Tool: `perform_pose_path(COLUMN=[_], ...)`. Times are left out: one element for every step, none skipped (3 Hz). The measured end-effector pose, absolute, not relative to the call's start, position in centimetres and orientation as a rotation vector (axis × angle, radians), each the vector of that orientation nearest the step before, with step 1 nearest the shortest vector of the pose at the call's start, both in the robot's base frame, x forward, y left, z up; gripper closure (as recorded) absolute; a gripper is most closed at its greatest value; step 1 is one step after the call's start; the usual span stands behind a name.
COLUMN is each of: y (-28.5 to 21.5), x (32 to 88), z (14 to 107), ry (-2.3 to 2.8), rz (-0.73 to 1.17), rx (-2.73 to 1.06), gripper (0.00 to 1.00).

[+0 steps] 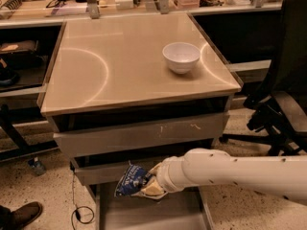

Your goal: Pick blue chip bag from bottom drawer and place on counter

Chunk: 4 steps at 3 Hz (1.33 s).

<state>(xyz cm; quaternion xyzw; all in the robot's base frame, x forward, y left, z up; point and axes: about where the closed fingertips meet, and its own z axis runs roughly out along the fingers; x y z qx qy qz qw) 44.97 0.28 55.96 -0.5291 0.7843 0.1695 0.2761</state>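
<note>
One light, crinkly blue chip bag [128, 181], lower centre, is pinched at its right edge by the tool [149, 187]; likely slippery, crushable.

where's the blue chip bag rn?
Camera view, lower centre-left: the crinkled dark-blue foil chip bag hangs in the white arm's gripper, over the open grey metal bottom drawer, below the glossy beige counter.
</note>
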Motion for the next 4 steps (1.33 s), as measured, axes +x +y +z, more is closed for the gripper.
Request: perform_pose_path(y=[0.2,-0.3,-1.2,-1.6], x=[45.1,45.0,45.4,45.6], z=[56.5,57.5,61.8,66.4], ry=[2.1,2.092,2.039,1.968], rz=[0.443,0.435,0.387,0.341], rx=[-1.425,-1.425,-1.425,-1.442], gripper=[1.0,1.0,1.0,1.0])
